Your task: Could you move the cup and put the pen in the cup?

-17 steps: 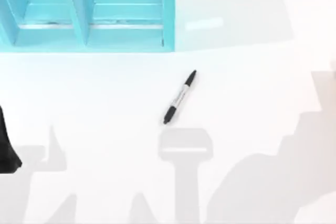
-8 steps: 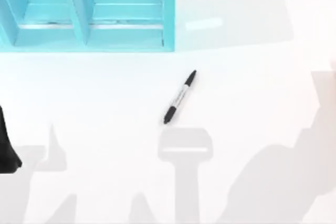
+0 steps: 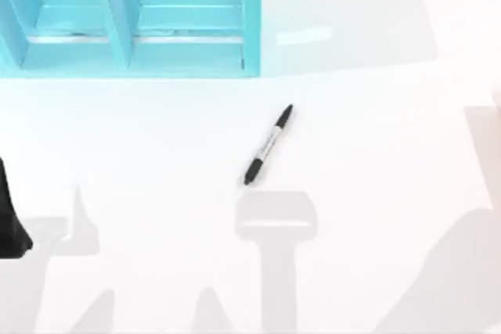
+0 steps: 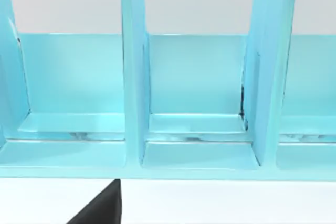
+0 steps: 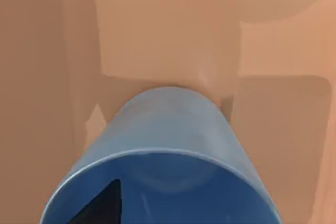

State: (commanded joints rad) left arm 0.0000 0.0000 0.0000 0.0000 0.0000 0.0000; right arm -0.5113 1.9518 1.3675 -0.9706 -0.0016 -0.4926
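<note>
One cup (image 5: 168, 145) directly under right end effector.

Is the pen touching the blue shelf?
Apart. The top view shows the pen lying alone on the white table, with bare table between its upper tip and the shelf.

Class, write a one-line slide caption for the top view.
Marker pen lying diagonally on the white table, just in front of a turquoise shelf unit.

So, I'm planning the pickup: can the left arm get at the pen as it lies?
Probably yes. The pen lies flat and alone on the open white table, nothing beside it; the teal shelf stands farther back, apart from it.
</note>
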